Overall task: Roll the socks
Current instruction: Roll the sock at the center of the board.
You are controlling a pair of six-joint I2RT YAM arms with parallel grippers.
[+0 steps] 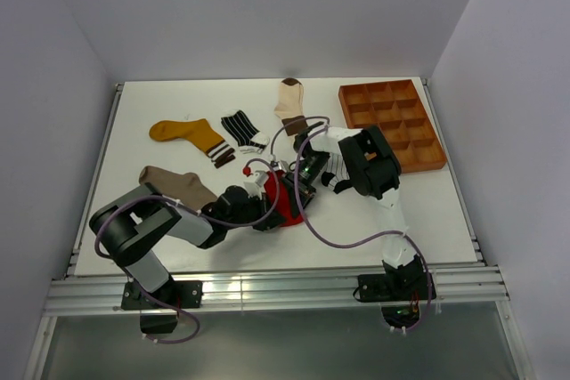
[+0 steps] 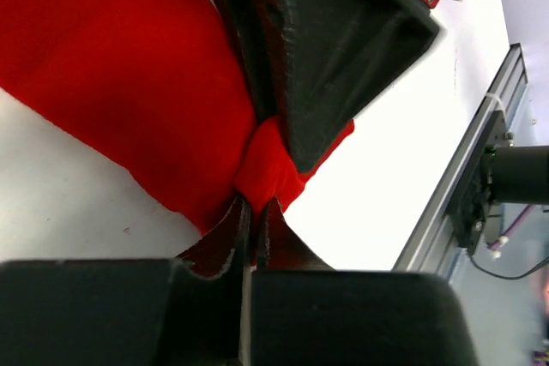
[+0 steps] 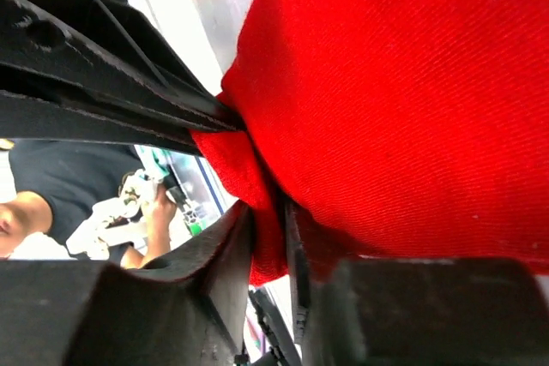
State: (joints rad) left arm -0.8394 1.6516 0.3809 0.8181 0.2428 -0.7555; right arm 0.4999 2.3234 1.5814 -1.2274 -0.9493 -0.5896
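Red sock [image 1: 287,206] lies front-centre on the worktop [image 1: 427,211], left jaws closed on a bunched edge, right jaws opening around a fold just beside; I judge it light, limp, grippy, best held at an edge.

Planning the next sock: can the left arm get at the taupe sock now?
Probably not yet: the left gripper is shut on the red sock. The taupe sock lies free beside that arm; after release, likely yes.
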